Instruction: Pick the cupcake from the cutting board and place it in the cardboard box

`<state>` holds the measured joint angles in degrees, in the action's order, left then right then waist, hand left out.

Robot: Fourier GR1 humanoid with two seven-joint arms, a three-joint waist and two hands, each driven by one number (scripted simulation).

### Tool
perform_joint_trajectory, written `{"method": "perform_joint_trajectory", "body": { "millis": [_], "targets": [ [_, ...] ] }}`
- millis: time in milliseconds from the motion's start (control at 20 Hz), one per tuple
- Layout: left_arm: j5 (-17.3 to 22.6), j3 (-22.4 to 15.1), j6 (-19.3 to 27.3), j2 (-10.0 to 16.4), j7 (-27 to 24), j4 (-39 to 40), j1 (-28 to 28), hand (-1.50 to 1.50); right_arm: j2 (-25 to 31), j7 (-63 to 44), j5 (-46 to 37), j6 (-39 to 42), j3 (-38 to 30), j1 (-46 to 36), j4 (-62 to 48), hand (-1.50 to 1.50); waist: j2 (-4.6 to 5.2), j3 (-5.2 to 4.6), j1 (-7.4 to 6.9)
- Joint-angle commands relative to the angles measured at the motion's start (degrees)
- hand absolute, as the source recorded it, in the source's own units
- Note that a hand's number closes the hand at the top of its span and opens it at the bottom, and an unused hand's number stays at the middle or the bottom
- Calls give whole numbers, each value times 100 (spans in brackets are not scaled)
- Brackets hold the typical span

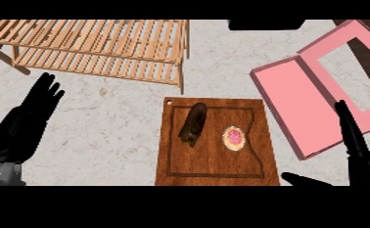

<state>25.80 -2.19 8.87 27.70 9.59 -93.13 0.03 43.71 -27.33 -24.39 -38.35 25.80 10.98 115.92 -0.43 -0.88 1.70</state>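
Where the pale marbled tabletop spreads below a slatted wooden rack, an open pink cardboard box lies just beside a brown wooden cutting board. The left robot hand and right robot hand rest at opposite edges, fingers straight and spread. On the board, a dark brown elongated pastry lies near the small pink-topped cupcake.

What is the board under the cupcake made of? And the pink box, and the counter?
The board looks like wood: dark brown, with grain streaks along it. The pink box seems to be cardboard: flat, matte, thin walls, though I can't be sure. The counter looks like pale stone with grey veins.
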Motion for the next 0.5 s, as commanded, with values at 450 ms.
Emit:
{"method": "perform_joint_trajectory", "body": {
  "millis": [450],
  "targets": [
    [40,-82,-258,-27,62,82,-337,0,140,-4797,-213,3039,685,-1467,1254,-150,95,37,-432]
  ]
}}
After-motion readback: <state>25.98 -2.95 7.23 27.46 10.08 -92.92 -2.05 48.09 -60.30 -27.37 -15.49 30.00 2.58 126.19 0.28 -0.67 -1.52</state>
